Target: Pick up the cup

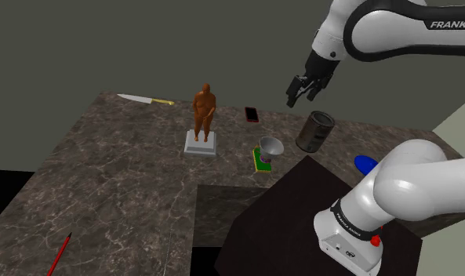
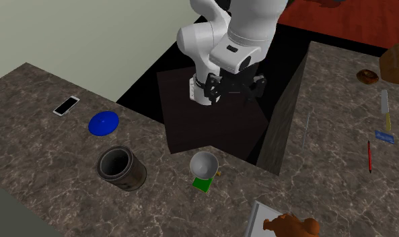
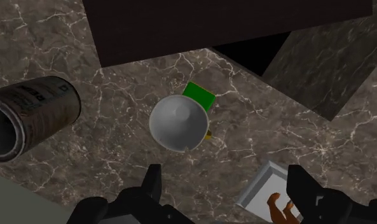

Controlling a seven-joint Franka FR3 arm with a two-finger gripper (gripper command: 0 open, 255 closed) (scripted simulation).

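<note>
Cup (image 3: 178, 121) sits off-centre, toward eleven o'clock from my spread, empty fingers (image 3: 152, 184); I should centre over its rim, then descend clear of the can (image 3: 34, 118).

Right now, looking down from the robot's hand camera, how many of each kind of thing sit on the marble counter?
Grey cone-shaped cup: 1
Small green block: 1
Dark cylindrical can: 1
Brown figurine on a pale base: 1
Total: 4
</note>
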